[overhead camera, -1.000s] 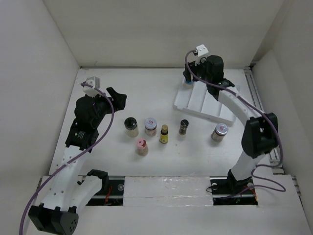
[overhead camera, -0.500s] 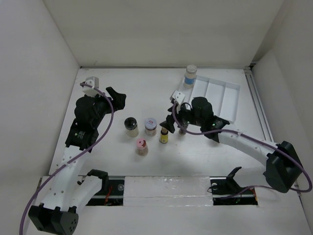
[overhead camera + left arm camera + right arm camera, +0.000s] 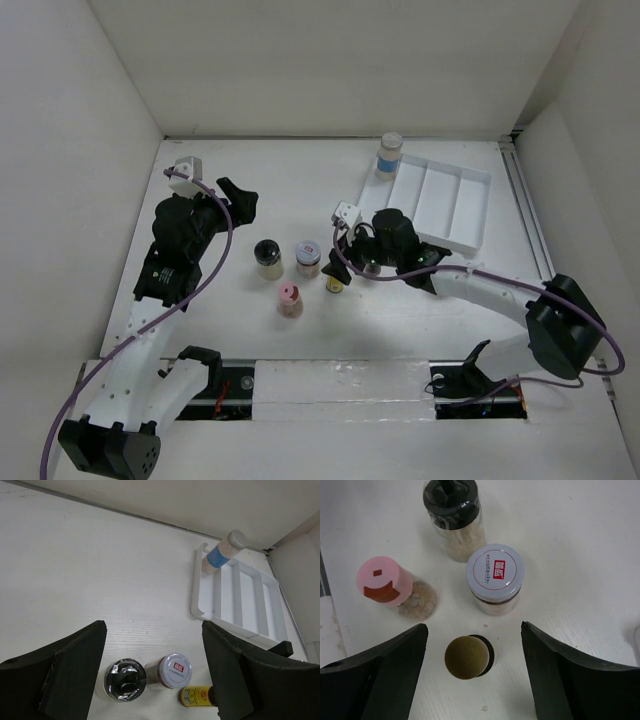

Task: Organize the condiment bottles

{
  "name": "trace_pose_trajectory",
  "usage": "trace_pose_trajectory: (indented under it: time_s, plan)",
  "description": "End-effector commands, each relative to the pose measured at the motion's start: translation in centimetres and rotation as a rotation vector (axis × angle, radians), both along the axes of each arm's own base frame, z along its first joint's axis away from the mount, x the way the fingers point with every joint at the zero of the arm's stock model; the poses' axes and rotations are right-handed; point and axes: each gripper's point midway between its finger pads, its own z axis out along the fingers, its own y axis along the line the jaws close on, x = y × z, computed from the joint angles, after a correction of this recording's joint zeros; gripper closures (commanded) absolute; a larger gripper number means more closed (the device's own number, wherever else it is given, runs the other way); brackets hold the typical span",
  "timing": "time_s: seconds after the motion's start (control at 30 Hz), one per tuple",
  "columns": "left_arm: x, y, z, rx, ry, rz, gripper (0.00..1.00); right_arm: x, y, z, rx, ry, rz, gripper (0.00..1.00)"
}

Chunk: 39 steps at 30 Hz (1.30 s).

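Right gripper (image 3: 472,630): seen held open, jaws wide apart, nothing gripped. It is lowered over the yellow bottle (image 3: 466,657), whose gold cap is seen between the two fingers (image 3: 375,672), clear of both.

Just beyond the cap, the red/silver-lidded jar (image 3: 495,572) is seen upright on the surface (image 3: 580,555). The pink-lidded jar (image 3: 385,580) is placed to one side of it, and the black-lidded jar (image 3: 451,500) further out; all three are near one another but not touching.

Left gripper (image 3: 153,625): also seen open and empty, held above the surface on the left, well apart from the bottles. From its wrist view the black-lidded jar, the red/silver-lidded jar and the yellow bottle are seen below in a row.

Tray (image 3: 455,215): white, divided into long compartments, set at the far right of the surface. The blue-label jar (image 3: 389,153), white-lidded, is seen upright at the tray's far left corner, apparently inside the leftmost compartment. It is well apart from the other bottles.
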Motion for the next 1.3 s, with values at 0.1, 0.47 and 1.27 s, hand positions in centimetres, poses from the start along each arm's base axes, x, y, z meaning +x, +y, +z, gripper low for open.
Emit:
trace_pose_trajectory:
  time_s: [0.1, 0.47, 1.27]
  plan:
    - [0.1, 0.0, 2.0, -0.02, -0.06, 0.002, 0.27, 1.0, 0.5, -0.5, 0.016, -0.011, -0.039, 0.42]
    - [0.5, -0.4, 1.5, -0.02, -0.048, -0.02, 0.28, 4.4, -1.1, 11.1, 0.235, -0.248, -0.171, 0.77]
    - [0.3, -0.3, 1.9, -0.022, -0.058, -0.015, 0.28, 26.8, -12.5, 7.3, 0.091, -0.267, -0.64, 0.79]
